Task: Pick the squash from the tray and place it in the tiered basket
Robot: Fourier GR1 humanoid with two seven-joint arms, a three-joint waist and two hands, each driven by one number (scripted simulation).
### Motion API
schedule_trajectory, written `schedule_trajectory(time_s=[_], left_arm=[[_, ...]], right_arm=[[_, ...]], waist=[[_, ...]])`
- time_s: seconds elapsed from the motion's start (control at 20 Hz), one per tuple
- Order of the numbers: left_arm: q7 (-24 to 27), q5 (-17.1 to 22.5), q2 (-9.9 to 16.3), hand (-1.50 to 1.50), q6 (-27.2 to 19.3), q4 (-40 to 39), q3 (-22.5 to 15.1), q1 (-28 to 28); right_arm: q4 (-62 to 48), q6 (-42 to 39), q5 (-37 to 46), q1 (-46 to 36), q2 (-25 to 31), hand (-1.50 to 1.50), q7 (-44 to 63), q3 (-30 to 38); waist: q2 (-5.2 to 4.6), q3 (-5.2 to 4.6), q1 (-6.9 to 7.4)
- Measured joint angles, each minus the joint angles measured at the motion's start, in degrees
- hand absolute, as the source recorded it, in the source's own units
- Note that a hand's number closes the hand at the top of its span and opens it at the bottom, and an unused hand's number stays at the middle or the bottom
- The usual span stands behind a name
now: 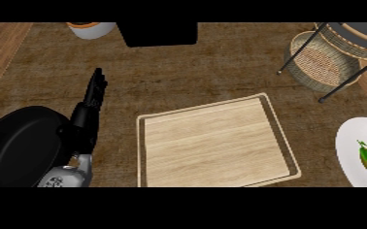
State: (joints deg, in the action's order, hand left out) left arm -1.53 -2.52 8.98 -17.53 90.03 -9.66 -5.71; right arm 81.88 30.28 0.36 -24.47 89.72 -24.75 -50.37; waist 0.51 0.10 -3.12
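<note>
Here: one wooden tray (215, 143), one tiered basket (326, 53), one white plate (347, 148); left robot hand (93, 89) fingers straight, open; brown desk (201, 73).

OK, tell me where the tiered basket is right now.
In the head view the tiered basket stands at the counter's upper right, beyond the wooden tray's far right corner and above the white plate at the right edge.
</note>
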Motion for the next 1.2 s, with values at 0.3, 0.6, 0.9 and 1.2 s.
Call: schedule_trajectory(time_s=[0.3,0.6,0.9,1.2], left_arm=[[0.76,-0.37,-0.98,0.00,-0.04,-1.51,-0.28,-0.47],[0.24,-0.23,-0.80,0.00,1.46,-0.98,-0.69,-1.17],[-0.29,-0.43,-1.13,0.00,2.55,-2.10,-0.15,-3.47],[-1.56,-1.24,-1.97,0.00,2.96,-1.28,-0.86,-4.05]], right_arm=[[-6.43,-10.81,-16.75,0.81,8.51,1.50,-13.69,9.22],[-13.24,-26.72,-26.74,0.58,9.61,1.50,-18.99,15.11],[-18.10,-35.66,-23.82,-1.77,5.40,1.50,-16.91,21.31],[-21.78,-37.56,-15.09,-8.13,-2.51,1.50,-10.34,25.32]], waist=[[-0.11,-0.07,0.70],[-0.42,-0.11,2.61],[-0.70,-0.13,3.89],[-0.91,-0.13,4.97]])
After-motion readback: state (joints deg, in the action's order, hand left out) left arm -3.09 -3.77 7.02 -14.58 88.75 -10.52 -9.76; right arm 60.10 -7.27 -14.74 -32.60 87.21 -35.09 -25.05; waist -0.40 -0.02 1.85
